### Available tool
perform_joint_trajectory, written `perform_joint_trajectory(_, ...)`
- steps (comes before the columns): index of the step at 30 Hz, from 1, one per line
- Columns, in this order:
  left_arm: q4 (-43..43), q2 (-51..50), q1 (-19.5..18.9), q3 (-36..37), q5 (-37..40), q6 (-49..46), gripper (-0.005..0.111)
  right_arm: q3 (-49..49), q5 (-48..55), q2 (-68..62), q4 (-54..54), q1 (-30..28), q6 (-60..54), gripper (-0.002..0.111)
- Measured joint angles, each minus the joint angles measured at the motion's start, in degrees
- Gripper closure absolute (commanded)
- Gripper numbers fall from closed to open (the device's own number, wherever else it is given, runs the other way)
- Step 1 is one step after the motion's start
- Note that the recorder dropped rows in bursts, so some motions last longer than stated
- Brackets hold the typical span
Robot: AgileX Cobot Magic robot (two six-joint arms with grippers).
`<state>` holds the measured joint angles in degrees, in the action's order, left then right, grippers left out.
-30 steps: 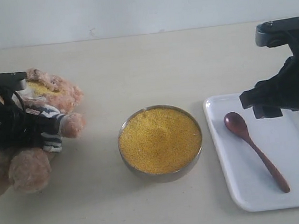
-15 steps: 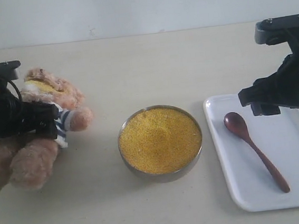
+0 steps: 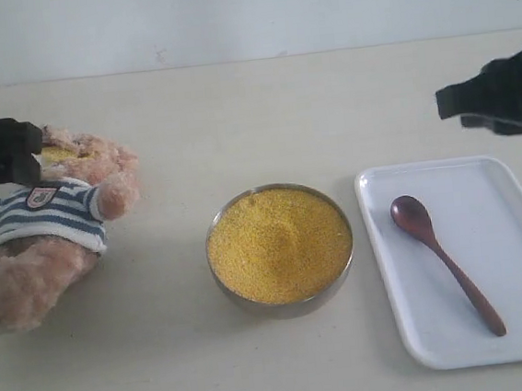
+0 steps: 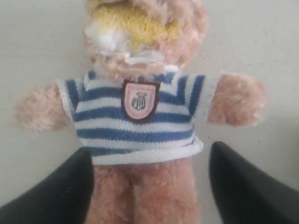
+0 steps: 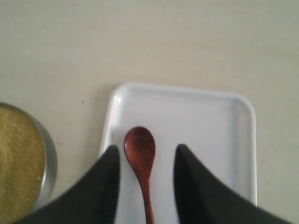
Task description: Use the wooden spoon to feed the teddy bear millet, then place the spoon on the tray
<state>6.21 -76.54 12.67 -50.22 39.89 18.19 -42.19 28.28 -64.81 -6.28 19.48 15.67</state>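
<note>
Hovering above the tray (image 3: 511, 199) at the table's right edge, the right gripper (image 5: 147, 151) has its jaws apart over the bowl end of the wooden spoon (image 3: 444, 266), whose handle slants toward the near right corner. The left gripper (image 4: 149, 149), also spread, hangs over the teddy bear (image 3: 45, 212) by the left edge.

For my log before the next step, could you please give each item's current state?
teddy bear: lying face up, unheld
millet: filling the metal bowl
wooden spoon: lying on tray, unheld
left pincer: open, over bear
right pincer: open, over spoon
</note>
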Motion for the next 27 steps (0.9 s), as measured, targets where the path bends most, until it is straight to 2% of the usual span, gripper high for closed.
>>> perform_joint_trajectory(2,0.3,3.56,0.0,0.0,-0.41,0.0,0.098,0.11,-2.12,3.23,0.0,0.0,0.0,0.107)
perform_joint_trajectory(3,0.52,5.58,0.0,0.12,-1.38,0.0,0.102,0.34,-4.78,5.78,0.0,0.0,0.1,0.107)
perform_joint_trajectory(8,2.12,17.53,0.0,4.6,-11.76,0.7,0.103,5.83,-20.44,18.0,0.0,0.0,0.21,0.107)
perform_joint_trajectory(11,2.33,26.27,0.0,10.55,-20.13,1.05,0.103,11.78,-28.28,27.19,0.0,0.0,0.21,0.107)
perform_joint_trajectory(15,2.67,41.12,0.0,20.0,-27.62,1.16,0.103,19.34,-27.92,38.52,0.0,0.0,0.21,0.107)
perform_joint_trajectory(20,2.67,62.26,0.0,29.24,-29.59,0.96,0.103,23.44,-21.76,47.95,0.0,0.0,0.21,0.107)
perform_joint_trajectory(23,2.67,71.76,0.0,32.06,-29.59,-1.45,0.103,23.57,-19.46,51.7,0.0,0.0,0.21,0.107)
perform_joint_trajectory(27,2.67,76.07,0.0,33.08,-29.88,-2.64,0.103,23.57,-19.52,53.97,0.0,-0.09,0.31,0.107)
